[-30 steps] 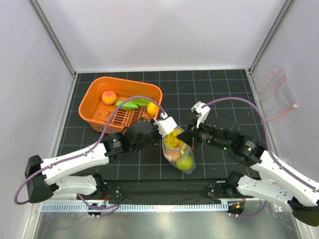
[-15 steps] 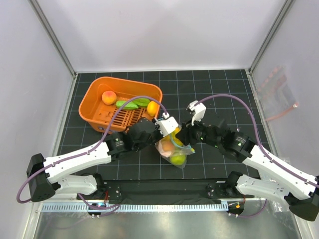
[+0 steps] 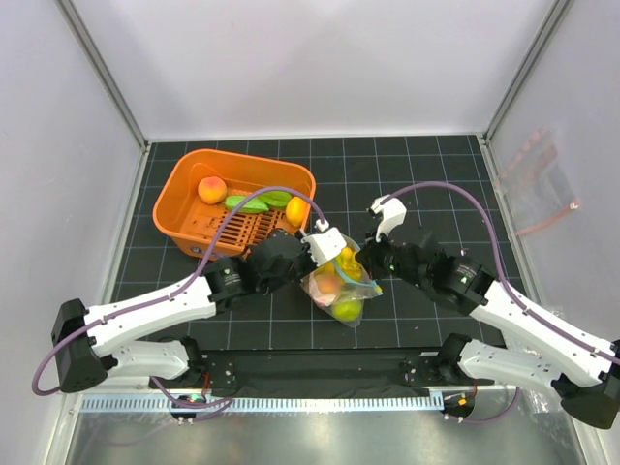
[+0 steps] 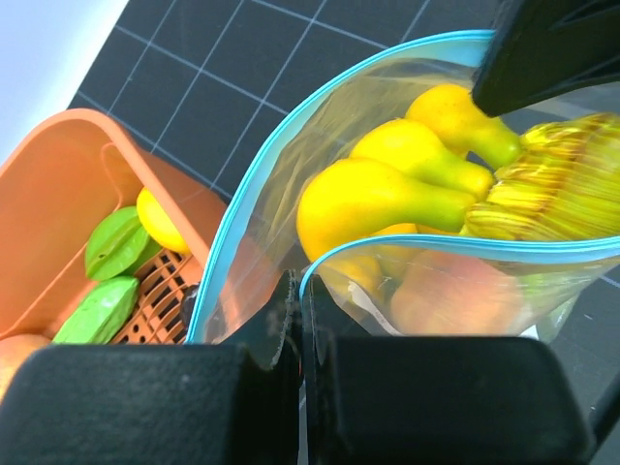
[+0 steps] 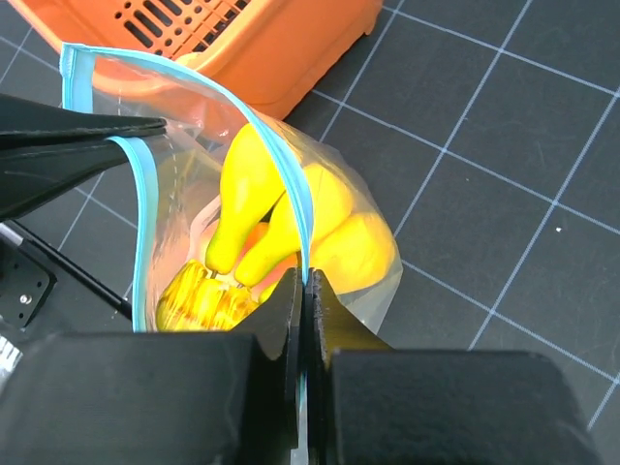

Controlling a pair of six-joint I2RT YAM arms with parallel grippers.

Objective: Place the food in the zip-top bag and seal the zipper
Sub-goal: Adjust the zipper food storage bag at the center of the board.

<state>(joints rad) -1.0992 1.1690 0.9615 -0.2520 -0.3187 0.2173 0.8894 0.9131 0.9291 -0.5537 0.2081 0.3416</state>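
Clear zip-top bag [image 3: 341, 291] bulging, mouth open.

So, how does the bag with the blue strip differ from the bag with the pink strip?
The blue-strip bag holds toy fruit; the pink-strip bag looks flat and empty. The blue-strip bag is pinched at its open mouth by the left gripper and the right gripper; nothing touches the pink-strip bag, which lies off the black mat at the right. Both are clear plastic.

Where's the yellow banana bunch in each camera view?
Top external: banana at centre, inside the zip-top bag.
Left wrist: banana upper right of centre, inside bag.
Right wrist: banana centre-left, beside the teal zipper.
Shared landmark: orange basket, in all three.
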